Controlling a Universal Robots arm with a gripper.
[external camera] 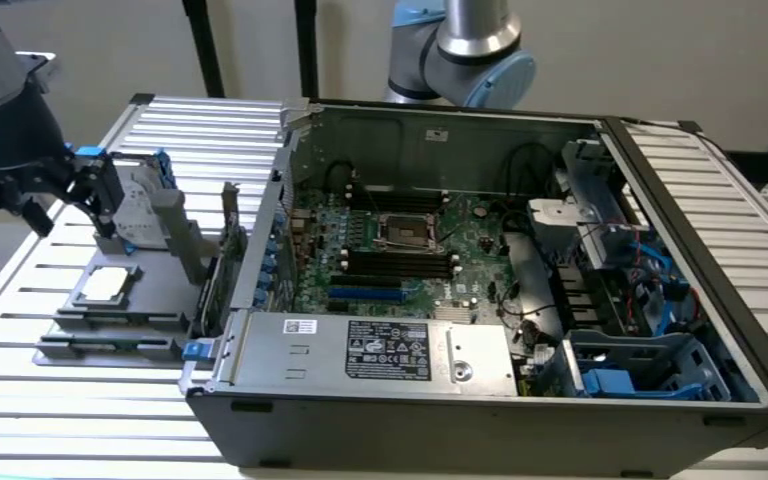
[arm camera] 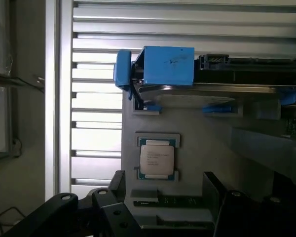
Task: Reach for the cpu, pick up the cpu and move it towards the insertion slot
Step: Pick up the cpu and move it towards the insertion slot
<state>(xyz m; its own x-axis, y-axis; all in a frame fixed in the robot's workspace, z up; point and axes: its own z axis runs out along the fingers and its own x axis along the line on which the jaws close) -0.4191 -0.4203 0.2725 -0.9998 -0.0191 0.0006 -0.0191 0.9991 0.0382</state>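
The cpu (external camera: pixel 107 283) (arm camera: pixel 157 160) is a small silvery square chip lying flat in a holder on the grey fixture plate (external camera: pixel 157 300), at the exterior view's left, outside the computer case. My gripper (external camera: pixel 64 205) (arm camera: pixel 164 181) hangs above and slightly behind the chip, apart from it. Its dark fingers (arm camera: pixel 117 185) stand open with nothing between them. The insertion slot (external camera: pixel 404 230) is a metal-framed square socket with a dark centre on the green board inside the open case, well to the exterior view's right of the gripper.
An upright silver hard drive in a blue frame (external camera: pixel 137 200) (arm camera: pixel 167 66) stands on the plate just behind the cpu, close to my gripper. The case wall (external camera: pixel 257 260) rises between plate and board. Black memory slots (external camera: pixel 398 265) flank the socket. A second arm (external camera: pixel 471 50) stands behind the case.
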